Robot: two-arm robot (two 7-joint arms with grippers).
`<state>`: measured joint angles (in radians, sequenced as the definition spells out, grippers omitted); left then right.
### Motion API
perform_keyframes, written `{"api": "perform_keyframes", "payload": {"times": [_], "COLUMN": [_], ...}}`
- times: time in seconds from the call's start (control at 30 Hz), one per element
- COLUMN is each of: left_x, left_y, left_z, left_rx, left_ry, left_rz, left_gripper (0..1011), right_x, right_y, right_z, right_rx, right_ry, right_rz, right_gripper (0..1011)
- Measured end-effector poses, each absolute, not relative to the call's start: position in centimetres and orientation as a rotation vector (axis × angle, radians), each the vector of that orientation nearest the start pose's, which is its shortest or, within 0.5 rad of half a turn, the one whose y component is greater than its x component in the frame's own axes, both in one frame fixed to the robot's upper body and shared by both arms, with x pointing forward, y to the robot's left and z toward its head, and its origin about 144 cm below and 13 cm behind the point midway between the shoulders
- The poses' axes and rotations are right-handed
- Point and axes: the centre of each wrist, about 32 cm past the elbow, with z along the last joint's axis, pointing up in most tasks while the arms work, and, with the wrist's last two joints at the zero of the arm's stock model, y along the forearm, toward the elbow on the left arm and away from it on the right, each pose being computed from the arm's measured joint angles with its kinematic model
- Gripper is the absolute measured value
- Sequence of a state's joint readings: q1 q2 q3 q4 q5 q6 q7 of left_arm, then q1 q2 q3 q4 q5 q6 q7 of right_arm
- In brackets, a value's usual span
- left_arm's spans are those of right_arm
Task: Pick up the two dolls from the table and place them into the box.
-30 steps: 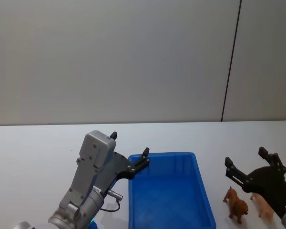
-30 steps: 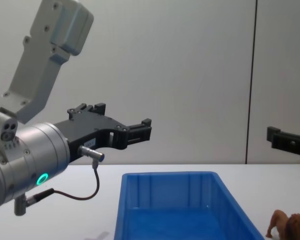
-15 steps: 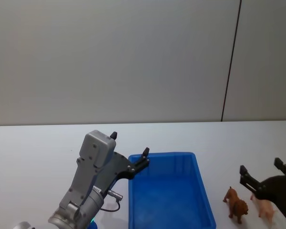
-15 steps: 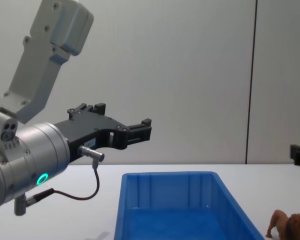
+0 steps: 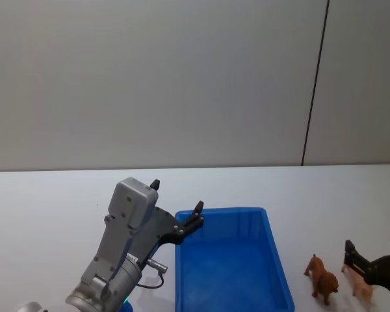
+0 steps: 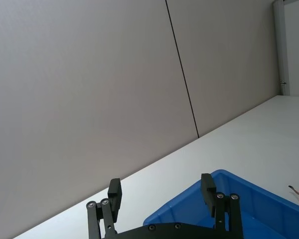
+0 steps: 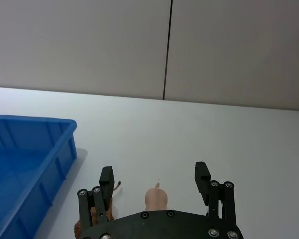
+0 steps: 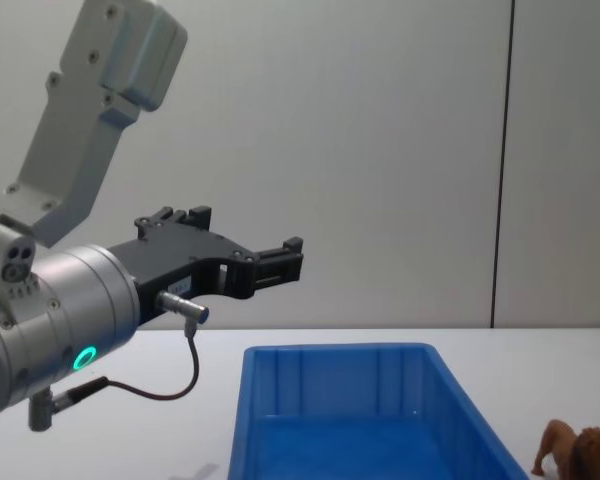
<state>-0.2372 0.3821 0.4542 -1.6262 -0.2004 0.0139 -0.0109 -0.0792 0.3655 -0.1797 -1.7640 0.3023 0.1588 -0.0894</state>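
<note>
While the right gripper's (image 7: 154,172) fingers (image 7: 203,177) gape, the pink doll (image 7: 156,199) stands below.

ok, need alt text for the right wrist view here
The right hand, open, hangs over the white table with the pale pink doll lined up between its fingers. The brown lion doll stands partly hidden behind one finger, and the blue box sits further out on that same side.

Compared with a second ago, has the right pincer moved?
Yes. In the head view the right pincer has pulled back toward the robot and to the right, farther from the blue bin, which stays put.
</note>
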Motion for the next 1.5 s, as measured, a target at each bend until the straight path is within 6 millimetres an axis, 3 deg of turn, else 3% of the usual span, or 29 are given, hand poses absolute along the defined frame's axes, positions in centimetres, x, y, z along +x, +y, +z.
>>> {"api": "perform_keyframes", "payload": {"times": [1.17, 1.37, 1.5], "left_x": [49.2, 49.2, 49.2], "left_y": [19.8, 19.8, 19.8], "left_z": [120.4, 120.4, 120.4], "left_rx": [0.061, 0.061, 0.061], "left_ry": [-0.268, -0.268, -0.268], "left_rz": [1.124, 1.124, 1.124], "left_gripper": [1001, 1001, 1001], "right_x": [43.5, 43.4, 43.4], "right_y": [-27.0, -27.0, -27.1], "right_z": [111.9, 111.4, 111.1], "right_rx": [-0.249, -0.26, -0.266], "right_ry": [0.128, 0.141, 0.145], "right_rz": [-1.382, -1.377, -1.375], "right_gripper": [1001, 903, 782]}}
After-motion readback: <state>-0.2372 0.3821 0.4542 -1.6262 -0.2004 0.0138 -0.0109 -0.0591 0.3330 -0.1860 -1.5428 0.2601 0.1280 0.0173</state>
